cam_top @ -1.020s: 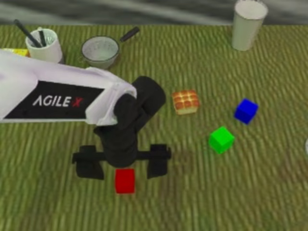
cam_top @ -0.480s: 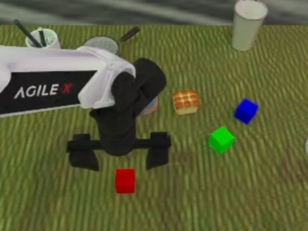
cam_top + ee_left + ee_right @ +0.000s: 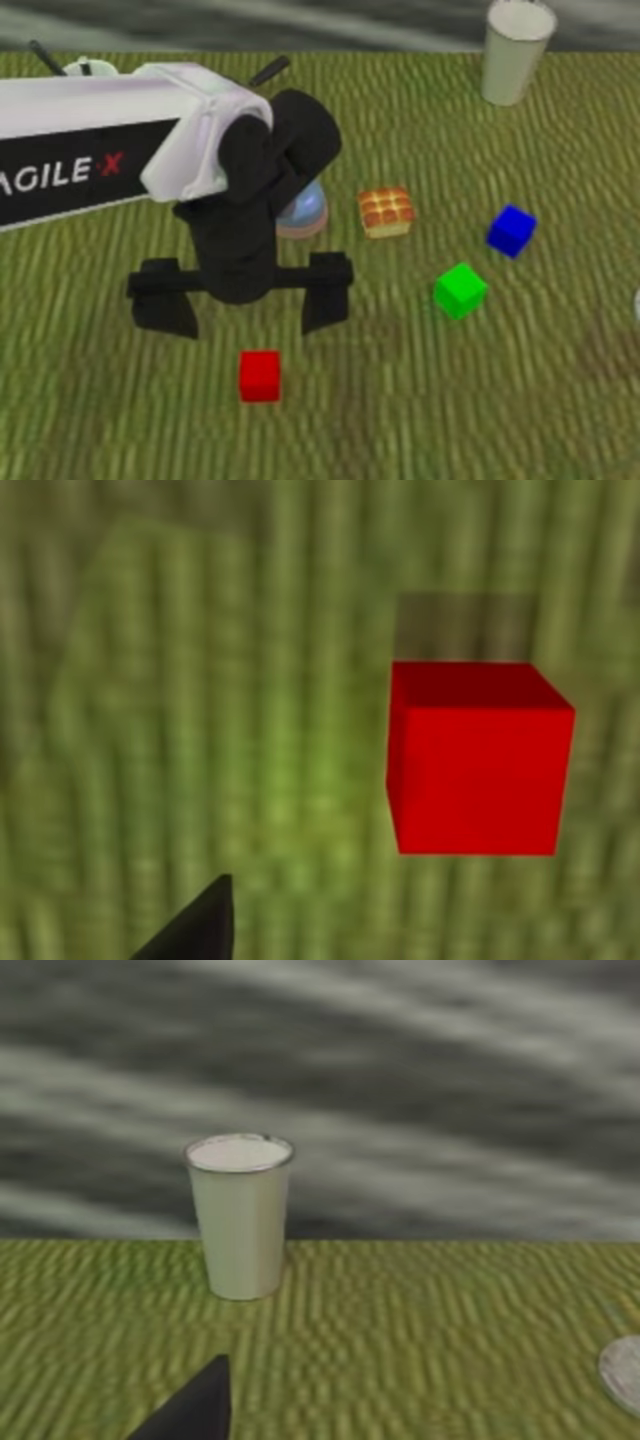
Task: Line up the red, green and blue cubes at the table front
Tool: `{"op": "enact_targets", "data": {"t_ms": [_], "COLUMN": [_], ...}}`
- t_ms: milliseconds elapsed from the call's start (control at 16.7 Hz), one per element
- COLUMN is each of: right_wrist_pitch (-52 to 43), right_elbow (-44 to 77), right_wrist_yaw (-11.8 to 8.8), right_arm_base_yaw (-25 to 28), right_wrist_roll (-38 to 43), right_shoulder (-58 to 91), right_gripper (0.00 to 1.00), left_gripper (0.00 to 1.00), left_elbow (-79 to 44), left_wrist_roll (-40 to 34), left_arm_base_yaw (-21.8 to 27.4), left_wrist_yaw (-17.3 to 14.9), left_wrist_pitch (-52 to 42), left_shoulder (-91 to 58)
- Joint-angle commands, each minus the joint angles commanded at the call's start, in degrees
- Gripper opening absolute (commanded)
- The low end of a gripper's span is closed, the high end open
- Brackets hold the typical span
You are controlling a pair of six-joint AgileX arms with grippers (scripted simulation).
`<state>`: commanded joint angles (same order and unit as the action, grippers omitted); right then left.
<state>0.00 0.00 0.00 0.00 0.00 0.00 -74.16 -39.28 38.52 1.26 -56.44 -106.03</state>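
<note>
1. Count: 3 cubes, 1 each – red cube (image 3: pixel 260 376), green cube (image 3: pixel 460 290), blue cube (image 3: pixel 512 230). Also 1 bun (image 3: pixel 386 211), 1 tall pale cup (image 3: pixel 515 48), 1 dark handle (image 3: pixel 268 70) poking out from behind the arm, and 1 bluish domed thing (image 3: pixel 305 210) half hidden under the wrist; can't tell what it is.
2. All sit on the table (image 3: pixel 560 400), olive ribbed surface.
3. Left gripper (image 3: pixel 240 300): black, fingers spread wide apart, nothing between them, touching nothing. It hangs above the mat.
4. Red cube: just in front of the left gripper, about level w/ the gap's middle, slightly toward its right finger. Clear of both fingers. In the left wrist view it lies flat on the mat (image 3: pixel 478 758), w/ only one dark fingertip (image 3: pixel 195 930) at the edge, well apart from it.
5. Green cube: off to the gripper's right side, roughly level w/ it, apart from it.
6. Blue cube: farther right and a bit farther back than green; near it, not touching.
7. Bun: right of the wrist, behind the right finger.
8. Right gripper: not seen from the top. Its wrist cam shows the cup (image 3: pixel 240 1215) standing upright at the table's far edge, plus one dark fingertip (image 3: pixel 195 1410); can't tell how far apart its fingers are.
</note>
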Motion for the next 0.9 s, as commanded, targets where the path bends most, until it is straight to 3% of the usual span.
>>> {"op": "enact_targets", "data": {"t_ms": [180, 420, 900], "right_wrist_pitch": [-2.3, -9.9, -33.8], "right_elbow": [3.5, 15.6, 51.1], "right_wrist_yaw": [-0.2, -0.2, 0.0], "right_arm_base_yaw": [1.2, 4.7, 14.8], "right_wrist_roll": [-0.3, -1.2, -4.1], "right_shoulder": [3.5, 16.8, 66.8], "right_gripper": [1.0, 1.0, 1.0], "left_gripper": [1.0, 1.0, 1.0], "left_elbow": [2.9, 12.4, 43.6], "left_wrist_roll": [0.3, 1.4, 12.0], "left_arm_base_yaw": [-1.6, -7.4, -24.3], "left_wrist_yaw": [0.2, 0.7, 0.8], "left_wrist_pitch": [1.9, 8.4, 28.3], "left_shoulder": [3.2, 15.1, 57.5]}}
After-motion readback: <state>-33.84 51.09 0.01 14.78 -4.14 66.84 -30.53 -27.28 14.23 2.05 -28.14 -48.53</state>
